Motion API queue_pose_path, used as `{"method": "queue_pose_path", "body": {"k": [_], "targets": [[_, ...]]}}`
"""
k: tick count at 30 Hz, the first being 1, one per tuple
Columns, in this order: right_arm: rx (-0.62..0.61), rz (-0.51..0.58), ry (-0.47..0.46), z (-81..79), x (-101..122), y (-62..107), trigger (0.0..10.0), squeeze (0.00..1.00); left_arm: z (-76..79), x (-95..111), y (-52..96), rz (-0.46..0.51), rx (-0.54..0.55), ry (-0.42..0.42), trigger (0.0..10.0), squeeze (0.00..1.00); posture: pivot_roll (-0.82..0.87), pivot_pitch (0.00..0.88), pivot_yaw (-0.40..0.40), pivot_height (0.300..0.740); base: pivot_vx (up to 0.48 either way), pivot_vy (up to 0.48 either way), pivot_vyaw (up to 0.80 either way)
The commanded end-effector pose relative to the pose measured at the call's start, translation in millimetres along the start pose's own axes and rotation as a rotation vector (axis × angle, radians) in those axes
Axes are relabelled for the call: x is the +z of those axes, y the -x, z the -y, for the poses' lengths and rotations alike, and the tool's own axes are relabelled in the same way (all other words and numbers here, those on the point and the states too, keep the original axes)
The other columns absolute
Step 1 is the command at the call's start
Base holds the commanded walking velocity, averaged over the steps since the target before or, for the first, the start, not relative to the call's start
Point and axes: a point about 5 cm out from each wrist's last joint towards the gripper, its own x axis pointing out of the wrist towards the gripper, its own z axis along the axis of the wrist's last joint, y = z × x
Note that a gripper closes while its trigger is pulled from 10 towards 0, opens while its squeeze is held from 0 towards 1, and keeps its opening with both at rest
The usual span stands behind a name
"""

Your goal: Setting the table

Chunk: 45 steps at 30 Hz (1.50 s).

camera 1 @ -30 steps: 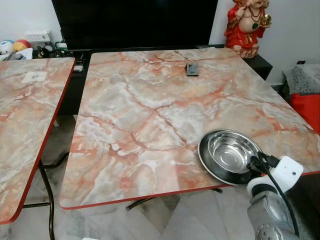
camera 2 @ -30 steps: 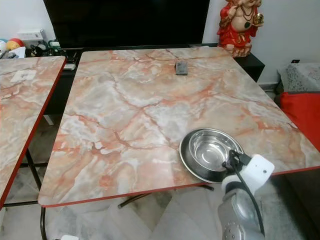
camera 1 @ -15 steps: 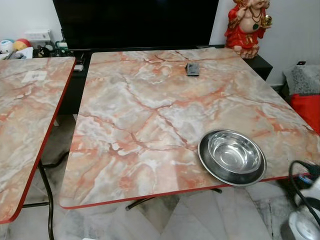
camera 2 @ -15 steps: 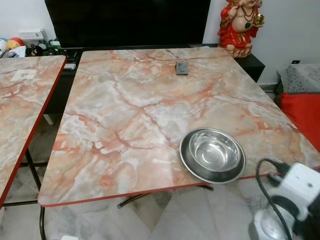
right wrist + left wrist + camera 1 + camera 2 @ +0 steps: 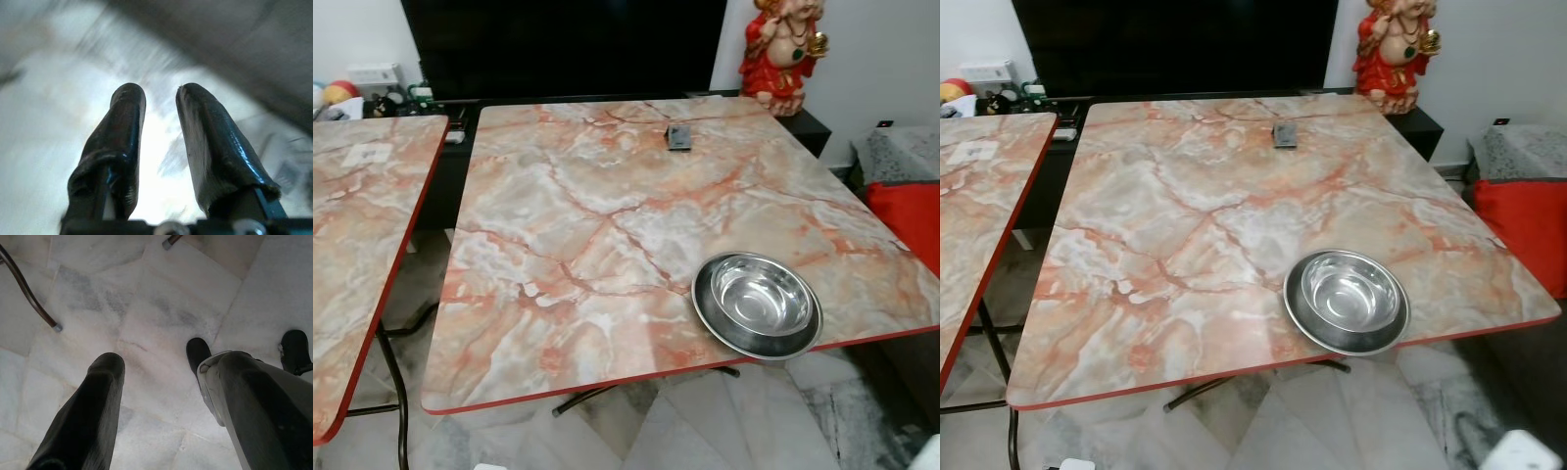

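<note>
The steel bowl [image 5: 757, 304] sits at the marble table's [image 5: 607, 215] 5 o'clock edge. The left gripper [image 5: 161, 377] hangs wide open above the floor; the right gripper [image 5: 160, 105], slightly parted, holds nothing.

long glossy black fingers [image 5: 122, 142], white wrist housing [image 5: 1518, 452].

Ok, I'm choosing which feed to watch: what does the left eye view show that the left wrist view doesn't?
Left eye view: the marble table with the steel bowl near its front right edge. Left wrist view: the left gripper, open, hanging over the pale tiled floor near a table leg. Both: that floor.
</note>
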Motion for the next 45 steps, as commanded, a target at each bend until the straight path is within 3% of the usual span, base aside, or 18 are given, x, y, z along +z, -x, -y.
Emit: {"method": "queue_pose_path", "body": {"k": [1, 2, 3, 5, 6, 8, 11, 14, 15, 17, 22, 26, 33, 45], "targets": [[0.059, -0.019, 0.032, -3.9, -5.6, -3.4, 10.0, 0.00, 0.3, -6.6, 1.6, -0.025, 0.005, 0.005, 10.0, 0.00, -0.05, 0.088, -0.055, 0.740, 0.000, 0.000, 0.00], [0.128, -0.041, 0.073, -13.8, -12.8, -5.1, 10.0, 0.00, -0.1, -6.6, 1.6, -0.025, 0.007, 0.008, 10.0, 0.00, -0.04, 0.087, -0.053, 0.740, 0.000, 0.000, 0.00], [0.128, -0.041, 0.073, -13.8, -12.8, -5.1, 10.0, 0.00, -0.1, -6.6, 1.6, -0.025, 0.007, 0.008, 10.0, 0.00, -0.04, 0.087, -0.053, 0.740, 0.000, 0.000, 0.00], [0.279, -0.056, 0.224, -36.9, -26.9, -6.2, 10.0, 0.00, -0.9, -6.8, 1.6, -0.027, 0.010, 0.008, 10.0, 0.00, -0.05, 0.087, -0.050, 0.740, 0.000, 0.000, 0.00], [0.279, -0.056, 0.224, -36.9, -26.9, -6.2, 10.0, 0.00, -0.9, -6.8, 1.6, -0.027, 0.010, 0.008, 10.0, 0.00, -0.05, 0.087, -0.050, 0.740, 0.000, 0.000, 0.00], [0.412, -0.061, 0.356, -56.0, -39.3, -4.2, 10.0, 0.00, -1.7, -6.9, 1.7, -0.028, 0.013, 0.009, 10.0, 0.00, -0.03, 0.078, -0.044, 0.740, 0.000, 0.000, 0.00], [0.454, -0.063, 0.421, -61.3, -45.7, -3.9, 10.0, 0.00, -2.0, -6.9, 1.7, -0.028, 0.014, 0.010, 10.0, 0.00, -0.02, 0.077, -0.043, 0.740, 0.000, 0.000, 0.00], [0.566, -0.084, 0.599, -68.4, -69.1, 0.0, 10.0, 0.00, -3.2, -7.0, 1.7, -0.030, 0.016, 0.013, 10.0, 0.00, -0.02, 0.074, -0.033, 0.740, 0.000, 0.000, 0.00], [0.566, -0.084, 0.599, -68.4, -69.1, 0.0, 10.0, 0.00, -3.2, -7.0, 1.7, -0.030, 0.016, 0.013, 10.0, 0.00, -0.02, 0.074, -0.033, 0.740, 0.000, 0.000, 0.00], [0.619, -0.141, 0.704, -62.6, -88.7, 3.3, 10.0, 0.00, -3.7, -6.9, 1.7, -0.031, 0.018, 0.020, 10.0, 0.00, 0.01, 0.062, -0.035, 0.740, 0.000, 0.000, 0.00], [0.565, -0.199, 0.680, -51.3, -96.4, -0.9, 10.0, 0.00, -4.6, -7.3, 1.8, -0.035, 0.019, 0.023, 10.0, 0.00, 0.00, 0.054, -0.023, 0.740, 0.000, 0.000, 0.00], [0.559, -0.179, 0.650, -55.3, -93.2, -1.2, 10.0, 0.00, -4.1, -8.7, 2.0, -0.043, 0.010, 0.025, 10.0, 0.00, -0.01, 0.047, -0.015, 0.740, 0.000, 0.000, 0.00], [0.651, -0.156, 0.664, -69.9, -93.3, 3.2, 10.0, 0.00, -2.7, -12.2, 2.8, -0.059, 0.006, 0.043, 10.0, 0.00, 0.01, 0.034, -0.018, 0.740, 0.000, 0.000, 0.66], [0.618, -0.200, 0.635, -61.7, -101.8, 3.2, 10.0, 0.00, -4.3, -16.6, 3.9, -0.084, 0.013, 0.049, 10.0, 0.00, 0.02, 0.067, -0.015, 0.740, 0.000, 0.354, 0.00]]}}
